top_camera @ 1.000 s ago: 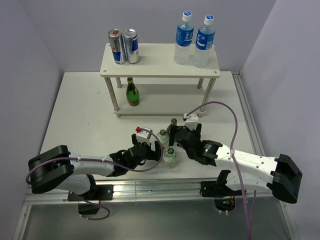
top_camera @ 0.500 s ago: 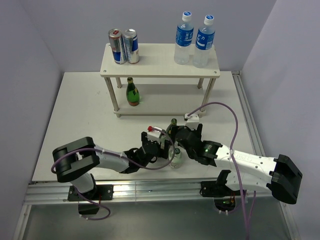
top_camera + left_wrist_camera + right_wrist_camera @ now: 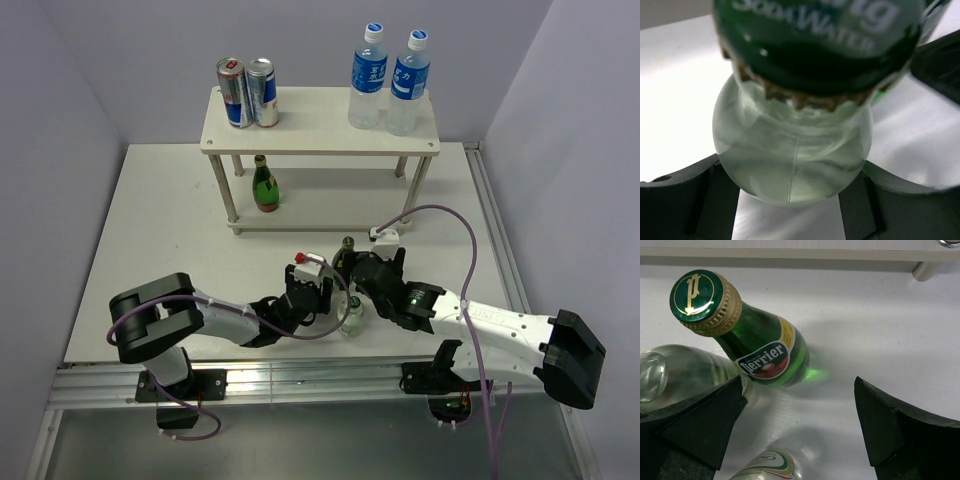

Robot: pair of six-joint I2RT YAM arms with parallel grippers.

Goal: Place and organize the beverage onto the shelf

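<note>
The cream-white shelf (image 3: 320, 120) stands at the back. Two cans (image 3: 248, 92) and two water bottles (image 3: 388, 80) are on its top board, and a green bottle (image 3: 265, 185) on its lower one. Three small bottles stand near the front. My left gripper (image 3: 325, 292) is shut on a clear soda-water bottle (image 3: 790, 160) with a green cap; its fingers (image 3: 685, 200) press both sides of the body. My right gripper (image 3: 362, 272) (image 3: 800, 430) is open just short of the green Perrier bottle (image 3: 762, 347) (image 3: 347, 246), holding nothing.
A second clear bottle (image 3: 351, 317) stands between the two wrists. The right wrist view shows a labelled clear bottle (image 3: 767, 467) at its bottom edge. The shelf's front leg (image 3: 925, 270) and lower board lie beyond the Perrier. Grey walls close three sides.
My left arm has slid right into the bottle group and its jaws have closed from wide open onto the clear bottle. The right arm has barely moved.
</note>
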